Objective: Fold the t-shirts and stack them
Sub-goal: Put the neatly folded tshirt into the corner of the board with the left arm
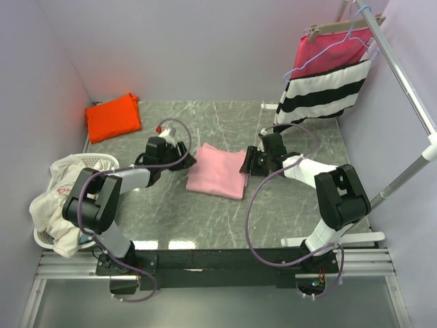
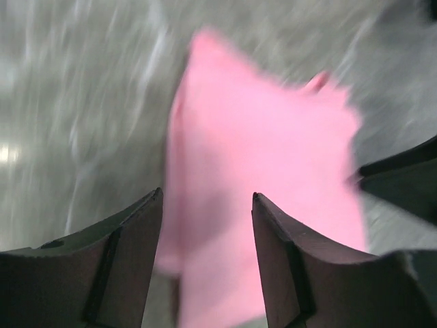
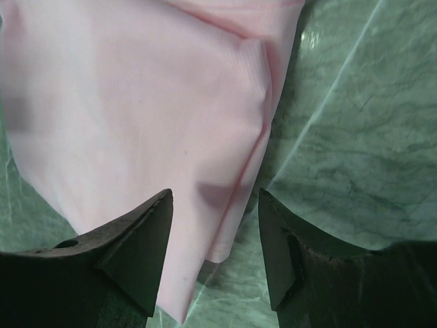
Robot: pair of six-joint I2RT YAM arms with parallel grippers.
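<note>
Left gripper (image 2: 207, 198): jaws spread, nothing between them. The view is blurred, but the folded pink t-shirt (image 2: 266, 171) lies just ahead.

Right gripper (image 3: 215, 195): jaws spread and empty, low over the shirt's right edge.

Pink t-shirt: folded, mid-table (image 1: 293, 212), between the two grippers. Orange t-shirt (image 1: 113, 117): folded at the far-left corner, well apart.

Handling, as judged: light, soft, limp cotton. The layers would likely slide and droop if lifted by one corner. Better to pinch through all layers at opposite edges, both sides together, and carry it flat.

Arms: both reach forward and inward, low over the table. The wrists point at the shirt from its left and right.
</note>
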